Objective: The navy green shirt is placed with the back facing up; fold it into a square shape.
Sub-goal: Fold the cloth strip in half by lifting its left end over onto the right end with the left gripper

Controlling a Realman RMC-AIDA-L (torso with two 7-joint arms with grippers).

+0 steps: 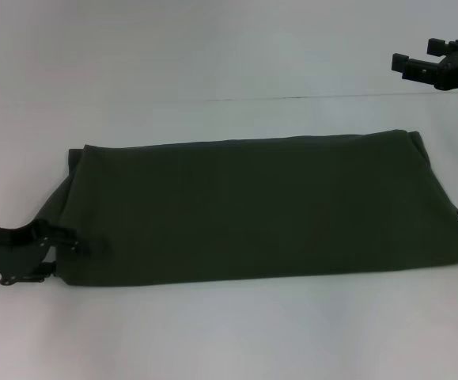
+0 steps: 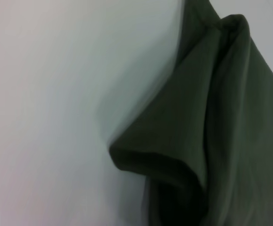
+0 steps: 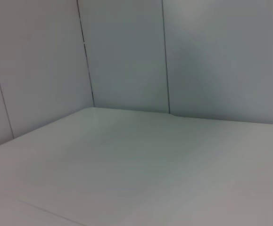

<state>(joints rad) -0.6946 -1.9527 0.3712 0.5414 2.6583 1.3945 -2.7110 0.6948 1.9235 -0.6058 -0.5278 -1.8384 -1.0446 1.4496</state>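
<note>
Left hand (image 1: pixel 77 247), at about 8 o'clock in the head view, sits low at the near left corner of the navy green shirt (image 1: pixel 260 210), its black fingers closing on the cloth edge there. In the left wrist view that corner of the shirt (image 2: pixel 211 122) is lifted into a rounded, hollow fold, with bare white table (image 2: pixel 46 108) beside it.

Shirt: folded into a long band lying across the middle of the table (image 1: pixel 213 332), long axis running from 9 o'clock to 3 o'clock. Its near edge is straight and lies flat; the right end is rounded and layered; the far edge runs parallel to the near one. A wide strip of open table lies along the near edge, and another along the far edge.

Right hand (image 1: pixel 415 65), at about 2 o'clock, hovers high beyond the shirt's far right corner, well apart from the cloth, its fingers spread and holding nothing.

Farther back, the right wrist view shows the table surface (image 3: pixel 141 169) meeting pale wall panels (image 3: pixel 127 56) divided by thin vertical seams.
</note>
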